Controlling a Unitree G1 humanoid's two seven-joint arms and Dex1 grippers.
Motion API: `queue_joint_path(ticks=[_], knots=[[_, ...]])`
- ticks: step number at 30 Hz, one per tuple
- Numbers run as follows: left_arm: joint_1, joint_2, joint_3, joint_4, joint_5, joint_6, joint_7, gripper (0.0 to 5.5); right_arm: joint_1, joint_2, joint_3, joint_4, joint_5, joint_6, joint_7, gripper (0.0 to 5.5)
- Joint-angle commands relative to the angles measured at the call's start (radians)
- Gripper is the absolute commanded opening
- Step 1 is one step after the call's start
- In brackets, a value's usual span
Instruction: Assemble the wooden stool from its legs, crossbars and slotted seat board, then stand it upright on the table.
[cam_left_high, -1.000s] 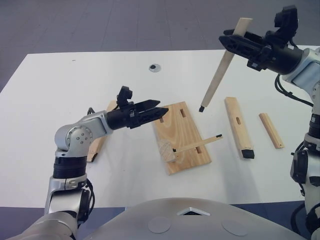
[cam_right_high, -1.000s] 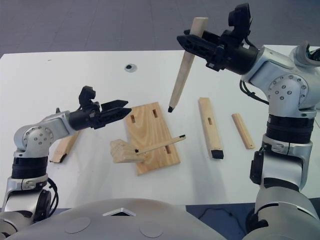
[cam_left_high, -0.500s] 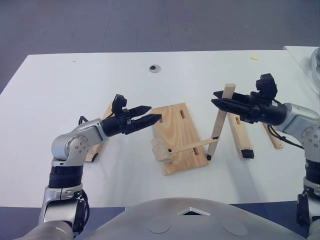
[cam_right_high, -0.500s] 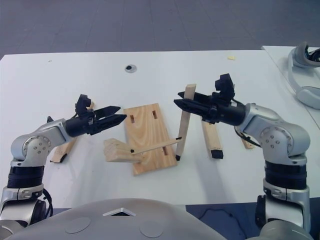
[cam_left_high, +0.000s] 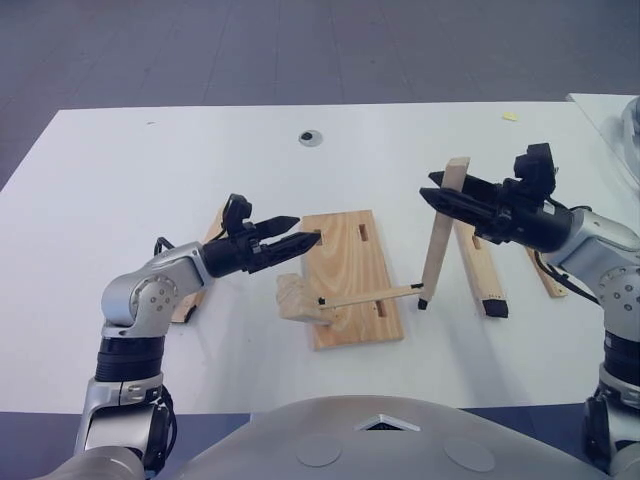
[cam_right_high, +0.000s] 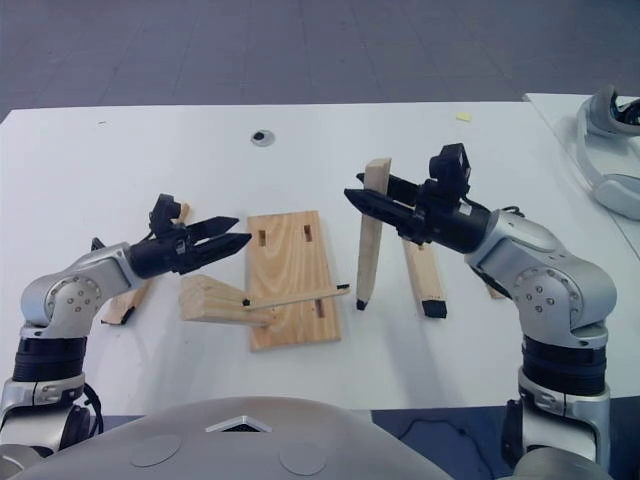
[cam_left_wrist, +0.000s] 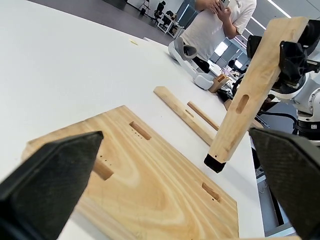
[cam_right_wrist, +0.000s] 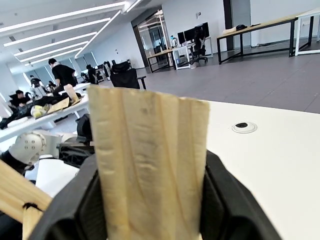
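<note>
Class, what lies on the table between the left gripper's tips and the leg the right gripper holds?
The slotted seat board lies flat there, a thin crossbar over its near end reaching toward the leg, in the left eye view.

No writing, number or label can be read on the table (cam_left_high: 120, 180) or seat board (cam_left_high: 352, 270)

Round dark grommet (cam_left_high: 311, 137) set in white table (cam_left_high: 120, 180), far middle. Small yellow scrap (cam_left_high: 511, 116) on same top, near far right corner. Second white table (cam_right_high: 570, 130) just beside, at right, narrow gap between. White headset-like device (cam_right_high: 612, 150) lies on it at right edge. Grey tiled floor (cam_left_high: 300, 50) beyond both. Right wrist view: open office behind, ceiling light strips (cam_right_wrist: 65, 20), long desk (cam_right_wrist: 260, 25), chairs and monitors farther back.
</note>
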Motion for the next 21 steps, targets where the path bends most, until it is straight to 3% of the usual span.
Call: queue_joint_path(ticks=[1,9,14,17,21], knots=[[0.029,0.015,-0.004,-0.021,0.024,-0.025,0.003,5.4,-0.002,-0.014,0.013,0.08,-0.101,-0.166,0.141,2.07],[0.008,0.026,-0.026,0.012,0.051,-0.049,-0.017,5.4,-0.044,0.1,0.119,-0.006,-0.143,-0.292,0.161,2.07],[-0.045,0.008,-0.04,0.025,0.087,-0.095,-0.017,5.4,-0.204,0.188,0.071,0.1,-0.131,-0.328,0.069,2.07],[-0.13,-0.03,-0.058,0.043,0.199,-0.248,0.043,5.4,-0.354,0.276,0.036,0.176,-0.151,-0.39,-0.059,2.07],[-0.171,-0.068,-0.133,0.05,0.392,-0.456,0.122,5.4,-0.395,0.398,0.058,0.16,-0.123,-0.395,-0.171,2.07]])
